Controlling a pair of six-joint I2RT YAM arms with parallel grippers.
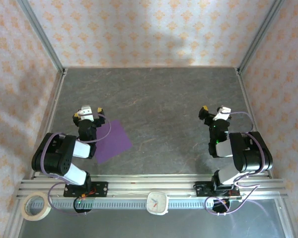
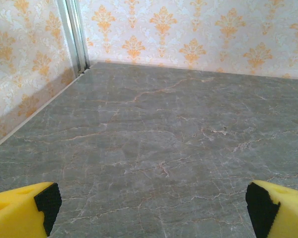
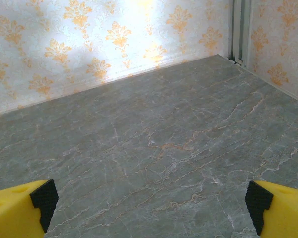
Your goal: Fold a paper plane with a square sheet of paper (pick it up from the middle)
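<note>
The square sheet of paper (image 1: 112,141) lies flat and purple on the grey stone tabletop, just right of the left arm, partly under that arm's wrist. My left gripper (image 1: 88,112) is above the sheet's far left edge, open, its yellow fingertips (image 2: 25,210) wide apart over bare stone. On the right side of the table my right gripper (image 1: 214,111) stands open as well, with its yellow fingertips (image 3: 22,210) at the frame's lower corners and nothing between them.
Patterned walls (image 1: 139,29) enclose the table on three sides, with metal posts (image 2: 74,34) in the corners. A roll of tape (image 1: 36,206) and a small white clock (image 1: 157,202) sit on the rail by the arm bases.
</note>
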